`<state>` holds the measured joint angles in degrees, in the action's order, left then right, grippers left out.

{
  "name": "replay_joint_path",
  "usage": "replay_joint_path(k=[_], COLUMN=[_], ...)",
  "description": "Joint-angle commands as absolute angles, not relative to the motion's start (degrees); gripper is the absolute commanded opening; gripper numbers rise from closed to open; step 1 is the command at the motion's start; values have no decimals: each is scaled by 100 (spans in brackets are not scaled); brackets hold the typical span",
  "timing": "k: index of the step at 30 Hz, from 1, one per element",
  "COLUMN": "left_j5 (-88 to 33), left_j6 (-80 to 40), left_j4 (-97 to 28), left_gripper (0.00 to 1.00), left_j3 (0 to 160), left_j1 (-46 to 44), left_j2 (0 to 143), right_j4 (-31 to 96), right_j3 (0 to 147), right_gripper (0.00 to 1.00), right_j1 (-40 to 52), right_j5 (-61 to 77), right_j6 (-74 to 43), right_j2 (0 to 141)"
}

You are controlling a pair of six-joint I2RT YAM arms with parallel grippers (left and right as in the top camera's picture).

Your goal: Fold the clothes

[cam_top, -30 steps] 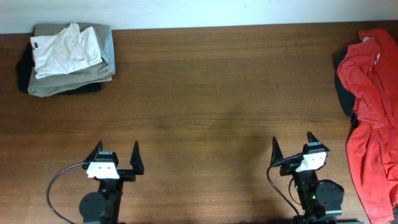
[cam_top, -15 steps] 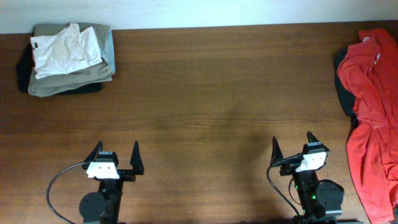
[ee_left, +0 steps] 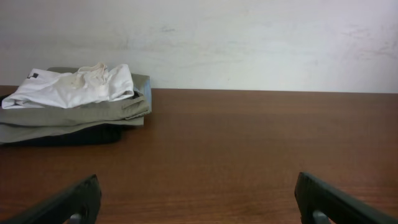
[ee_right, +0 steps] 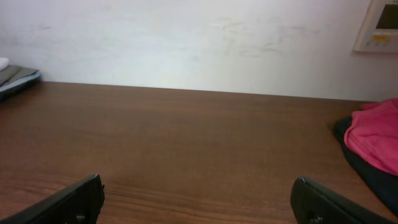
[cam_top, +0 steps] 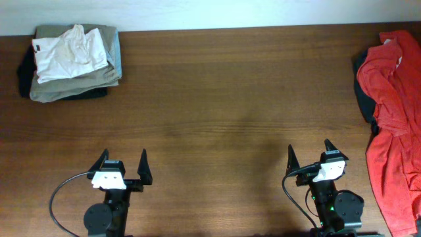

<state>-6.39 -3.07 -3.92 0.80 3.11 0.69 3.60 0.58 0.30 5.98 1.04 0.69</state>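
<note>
- White shirt (cam_top: 69,54), handling: judged light, thin and limp. It should drape and crease freely, carry no shape of its own, and slide easily over the fabric beneath it.
- White shirt, grasp: a pinch on a free edge or corner is advised, one at each side so that the cloth can be lifted and spread. A pinch that goes too deep may catch the khaki garment (cam_top: 74,84) underneath.
- White shirt, appearance: plain white with soft wrinkles, bunched loosely rather than lying flat. A small dark label (cam_top: 37,47) shows at its left end. The left wrist view shows its surface rumpled and slightly raised (ee_left: 74,87).
- White shirt, location: on top of a stack at the far left corner of the tabletop (cam_top: 217,99), close to the wall. The stack is the khaki garment over a dark garment (cam_top: 26,66).
- Left tool (cam_top: 123,161): fingers apart at full spread, holding nothing, at the near edge and well apart from the shirt.
- Right tool (cam_top: 309,155): fingers likewise apart and empty, at the near edge.
- Red garment (cam_top: 391,118): spread loosely along the right edge of the tabletop, over another dark item (cam_top: 363,92).
</note>
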Motion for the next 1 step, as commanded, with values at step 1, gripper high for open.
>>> replay_joint_path(k=[1], left_j5=[-556], left_j6=[-301], left_j4=[-419], left_gripper=[99], left_j3=[51], left_j1=[287], left_j2=[30], right_j4=[401], right_j3=[32], right_gripper=[99], right_j1=[-3], right_j5=[569], right_j6=[43], right_j2=[21])
